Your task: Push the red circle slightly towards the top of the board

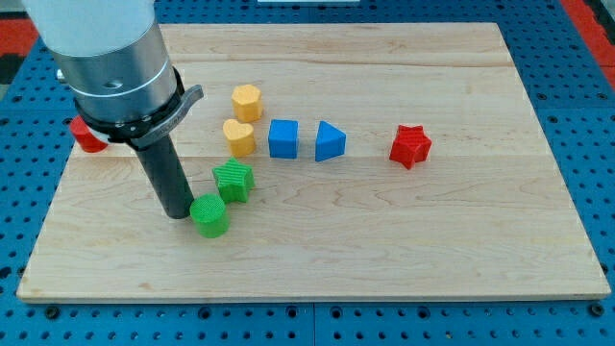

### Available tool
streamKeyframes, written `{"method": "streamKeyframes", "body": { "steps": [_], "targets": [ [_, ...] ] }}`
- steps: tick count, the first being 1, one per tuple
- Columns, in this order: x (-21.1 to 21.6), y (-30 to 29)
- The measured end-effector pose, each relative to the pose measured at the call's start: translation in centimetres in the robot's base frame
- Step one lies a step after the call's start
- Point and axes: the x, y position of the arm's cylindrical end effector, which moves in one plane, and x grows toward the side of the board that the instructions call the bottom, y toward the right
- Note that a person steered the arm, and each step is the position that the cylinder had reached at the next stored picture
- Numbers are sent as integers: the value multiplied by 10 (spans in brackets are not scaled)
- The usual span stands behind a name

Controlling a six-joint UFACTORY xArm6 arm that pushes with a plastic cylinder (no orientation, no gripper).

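The red circle [87, 135] sits at the board's left edge, partly hidden behind the arm's metal body. My tip [179, 213] rests on the board well to the lower right of it, touching the left side of the green circle [209, 215]. A green star [233, 181] lies just above and right of that green circle. A yellow hexagon [246, 101] and a yellow heart [239, 136] stand above the green star. A blue cube [282, 138] and a blue triangle [330, 141] lie to the right of the heart. A red star [410, 146] is further right.
The wooden board [384, 250] lies on a blue perforated table [586, 115]. The arm's grey cylinder [106, 58] fills the view's top left and hangs over the board's left part.
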Motion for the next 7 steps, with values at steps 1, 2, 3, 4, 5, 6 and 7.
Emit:
{"method": "streamKeyframes", "body": {
  "steps": [1, 2, 3, 4, 5, 6, 7],
  "targets": [
    [7, 18],
    [9, 5],
    [2, -97],
    [-18, -126],
    [-50, -132],
    [-89, -132],
    [-128, -135]
  ]
}}
